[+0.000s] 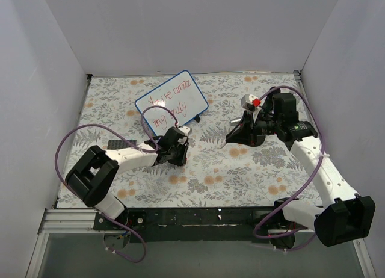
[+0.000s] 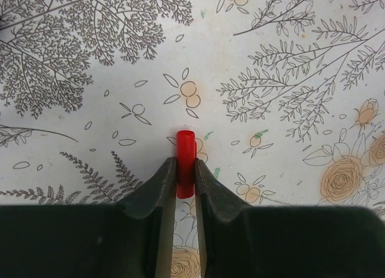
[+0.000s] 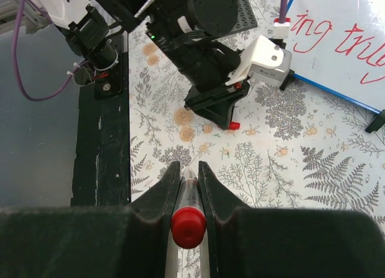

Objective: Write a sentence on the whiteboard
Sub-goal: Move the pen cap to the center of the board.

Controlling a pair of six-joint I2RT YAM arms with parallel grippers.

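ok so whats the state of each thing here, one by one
whiteboard, resting on its black feet, written on
sentence, red words in two slanted lines on the board
red marker, gripped in the right claw, tip end visible
red cap, off the marker, pinched in the left claw
left claw, shut on the red cap
right claw, shut on the red marker

A cloth (image 1: 240,169) printed with grey ferns and orange flowers lies spread flat; plain white walls (image 1: 180,25) enclose it at the back and on both sides; a dark grey studded plate (image 1: 117,144) lies on the cloth towards the left, partly hidden; a black strip (image 1: 198,216) runs along the near edge, with what looks like a pale metal rail (image 1: 66,220) at its left end.
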